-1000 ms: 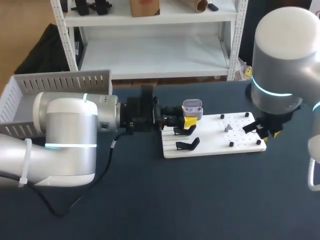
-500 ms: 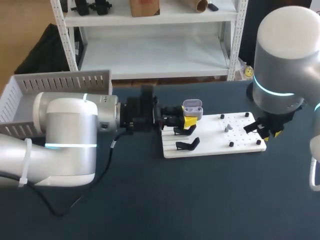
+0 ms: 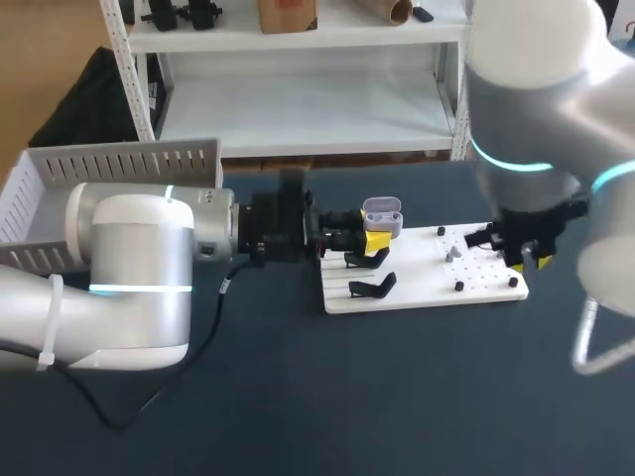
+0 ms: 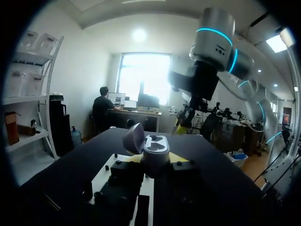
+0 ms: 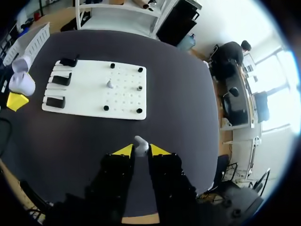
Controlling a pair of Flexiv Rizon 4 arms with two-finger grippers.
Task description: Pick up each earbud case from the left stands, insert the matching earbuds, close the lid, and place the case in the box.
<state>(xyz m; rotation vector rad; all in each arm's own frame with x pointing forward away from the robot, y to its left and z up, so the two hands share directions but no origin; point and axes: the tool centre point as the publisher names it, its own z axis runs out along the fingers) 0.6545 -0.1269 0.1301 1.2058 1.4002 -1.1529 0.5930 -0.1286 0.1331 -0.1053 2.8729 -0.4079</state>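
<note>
On the right, a swing inward within the last second: bulk of the arm now nearer the middle, right claw (image 3: 529, 256) shifted slightly along the edge of the board (image 3: 417, 293), toward the case (image 3: 382, 216). Narrow there, pinching an earbud (image 5: 141, 142) between both yellow tips, above the desk (image 3: 397, 397) just beside the board. Probably the start of carrying it over for insertion.

On the left, no change: left claw (image 3: 375, 241) clamped on the case from two sides, holding it with lid open, just above the stands (image 3: 372, 288), as before. Not yet filled, not yet closed. Box (image 3: 60, 188) at the far left, well apart.

Case: rounded, smooth, pale lilac-grey plastic, a little glossy, with two wells on top and a hinged lid tilted back.
Earbud: tiny, pale, smooth, likely slippery.
Second one (image 3: 452, 254): grey, upright on the board.
Board: flat, white, matte, rigid, dotted with holes and black pegs.
Stands: black, thin, angular.
Box: white, with slotted walls.
Desk: dark, matte.
</note>
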